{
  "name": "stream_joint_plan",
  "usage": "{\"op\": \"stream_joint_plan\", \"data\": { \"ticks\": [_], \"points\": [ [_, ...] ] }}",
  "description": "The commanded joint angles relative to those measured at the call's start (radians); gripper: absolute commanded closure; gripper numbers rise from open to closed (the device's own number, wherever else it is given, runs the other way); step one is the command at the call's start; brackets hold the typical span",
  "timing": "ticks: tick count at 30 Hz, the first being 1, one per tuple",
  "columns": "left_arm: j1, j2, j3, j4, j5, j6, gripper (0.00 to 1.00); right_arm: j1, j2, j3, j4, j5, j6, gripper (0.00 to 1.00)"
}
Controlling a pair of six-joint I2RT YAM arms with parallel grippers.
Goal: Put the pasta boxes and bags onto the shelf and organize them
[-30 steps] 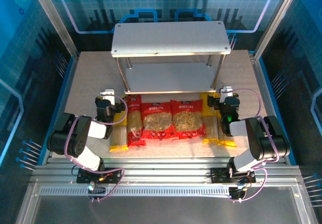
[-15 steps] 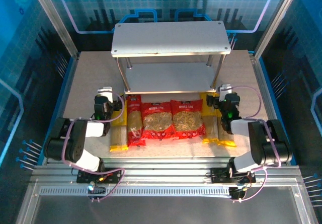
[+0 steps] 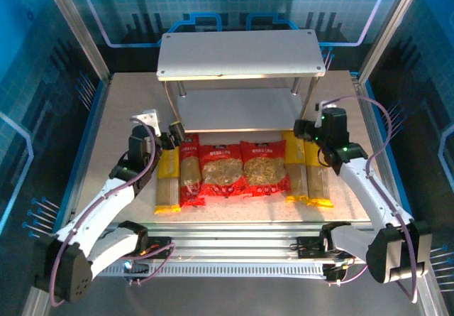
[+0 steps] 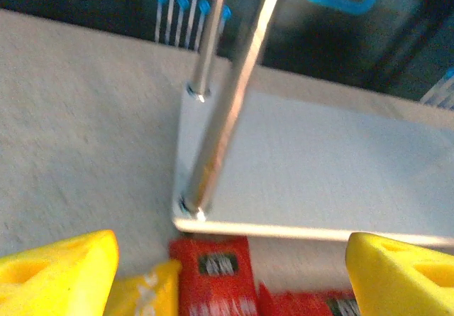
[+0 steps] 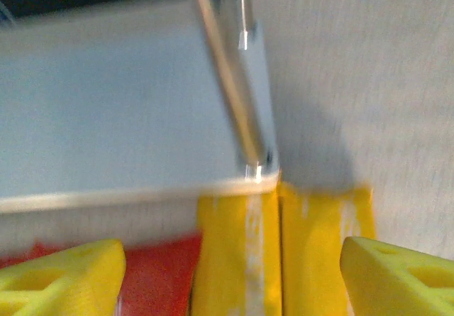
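Pasta boxes (image 3: pixel 167 181), handling: judged light; stiff lengthwise from the dry strands, which would snap if bent; wrapper looks glossy, likely slippery; best taken across the narrow width near mid-length so neither end droops
Bags (image 3: pixel 222 167), handling: judged soft; loose filling will shift; probably too wide to span, so pinch a sealed end or side edge
Pasta boxes, look: three yellow, one red; long, narrow, pale strands behind a window
Bags, look: two; red, flat, wide; short beige pasta behind a clear window
Position: all six lie flat on the counter (image 3: pixel 128 103) in one row just near of the shelf (image 3: pixel 241 53); left to right: yellow, red, two bags, two yellow; none shelved yet
Left claw (image 4: pixel 227 277): spread wide, nothing held; above the far ends of the left boxes, by the shelf's near-left leg
Right claw (image 5: pixel 230 273): spread wide, nothing held; above the far ends of the two right yellow boxes
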Motion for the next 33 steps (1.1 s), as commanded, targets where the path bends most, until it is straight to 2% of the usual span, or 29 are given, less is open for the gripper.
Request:
{"op": "stream_joint_plan", "data": {
  "ticks": [1,4,7,13,19,25,27,33],
  "points": [
    [-0.055,-0.054,0.026,-0.250,-0.006,-0.107,0.15,0.078,-0.015,-0.024,-0.340,0.058,0.145,0.21],
    [-0.061,-0.079,0.031,-0.313,-0.013,-0.110,0.14,0.082,-0.015,-0.061,-0.384,0.107,0.197,0.19],
    [-0.061,-0.077,0.043,-0.331,0.013,-0.108,0.10,0.041,0.010,-0.070,-0.413,0.140,0.204,0.18],
    [-0.061,-0.030,0.068,-0.315,0.053,-0.109,0.10,-0.045,0.047,-0.082,-0.401,0.124,0.192,0.13],
    [-0.060,-0.001,0.073,-0.296,0.061,-0.108,0.09,-0.121,0.090,-0.103,-0.366,0.058,0.150,0.13],
    [-0.060,0.017,0.073,-0.285,0.048,-0.108,0.09,-0.145,0.152,-0.094,-0.353,-0.001,0.120,0.12],
    [-0.060,0.024,0.074,-0.281,0.050,-0.110,0.09,-0.150,0.179,-0.085,-0.353,-0.012,0.114,0.08],
    [-0.060,0.029,0.074,-0.277,0.039,-0.108,0.09,-0.164,0.217,-0.060,-0.358,0.010,0.119,0.06]
  ]
}}
